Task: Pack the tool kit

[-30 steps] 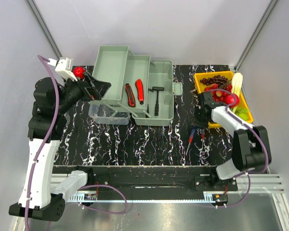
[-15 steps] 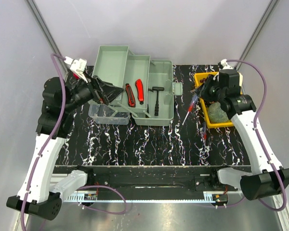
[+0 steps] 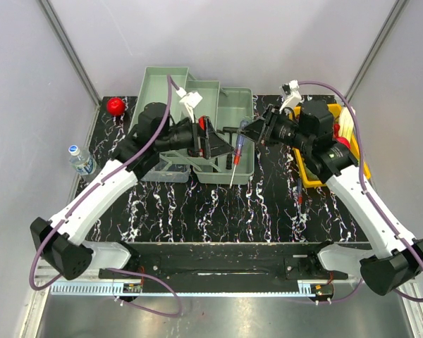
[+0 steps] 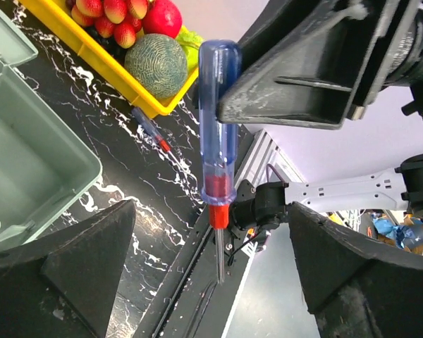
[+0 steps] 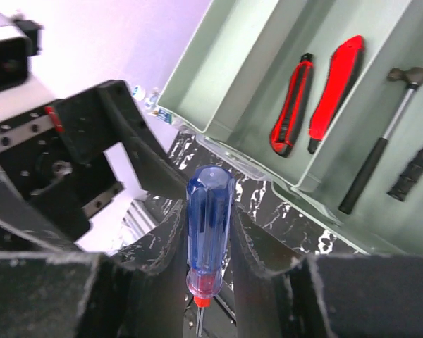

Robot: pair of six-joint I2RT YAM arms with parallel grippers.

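Note:
The pale green toolbox (image 3: pixel 166 88) stands open at the back, with two red utility knives (image 5: pixel 289 105) and a black hammer (image 5: pixel 377 151) in its trays. My right gripper (image 3: pixel 248 130) is shut on the blue handle of a screwdriver (image 3: pixel 235 156), which hangs tip down over the toolbox's front right part. The grip shows in the right wrist view (image 5: pixel 210 211). My left gripper (image 3: pixel 215 137) faces it, open and empty. In the left wrist view (image 4: pixel 211 211) the screwdriver (image 4: pixel 217 127) hangs between its wide-apart jaws, touching neither.
A yellow tray (image 4: pixel 106 67) of fruit stands at the right. A second blue-handled screwdriver (image 3: pixel 298 190) lies on the table beside it. A red ball (image 3: pixel 115 105) and a water bottle (image 3: pixel 79 158) are at the left edge.
My right gripper carried the screwdriver left from the yellow tray to above the toolbox. My left arm swung right from the table's left side to face it.

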